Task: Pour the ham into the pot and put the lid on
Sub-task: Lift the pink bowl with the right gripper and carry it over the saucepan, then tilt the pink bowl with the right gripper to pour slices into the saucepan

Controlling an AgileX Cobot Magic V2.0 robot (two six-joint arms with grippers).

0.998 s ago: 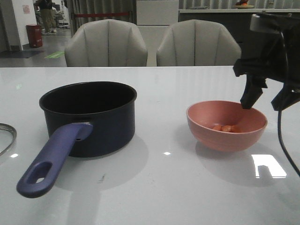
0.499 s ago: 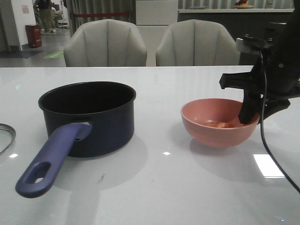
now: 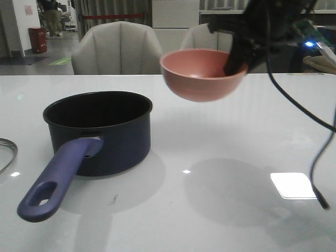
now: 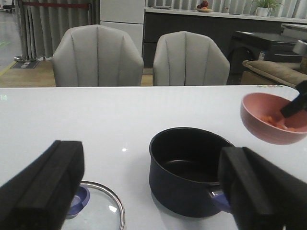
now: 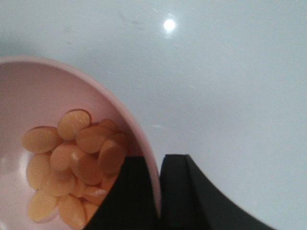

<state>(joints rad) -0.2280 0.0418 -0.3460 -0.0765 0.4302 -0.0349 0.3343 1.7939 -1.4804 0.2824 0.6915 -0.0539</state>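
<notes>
The dark navy pot [image 3: 98, 131] stands on the white table at the left, its purple-blue handle [image 3: 56, 179] pointing toward the front edge. Its inside looks empty in the left wrist view [image 4: 189, 165]. My right gripper [image 3: 236, 59] is shut on the rim of the pink bowl [image 3: 202, 73], holding it in the air above and to the right of the pot. One finger is inside the bowl and one outside [image 5: 158, 160]. Orange-pink ham [image 5: 72, 163] pieces lie in the bowl. The glass lid [image 4: 98, 206] lies flat on the table left of the pot. My left gripper [image 4: 151, 160] is open above the table.
Two grey chairs [image 3: 118, 48] stand behind the table's far edge. A black cable [image 3: 319, 157] hangs from the right arm down over the right side of the table. A bright light reflection [image 3: 293, 185] lies on the table at the right.
The right gripper closed on the bowl's rim, then lifted the bowl off the table and carried it up and left toward the pot. Pot and lid stayed put.
</notes>
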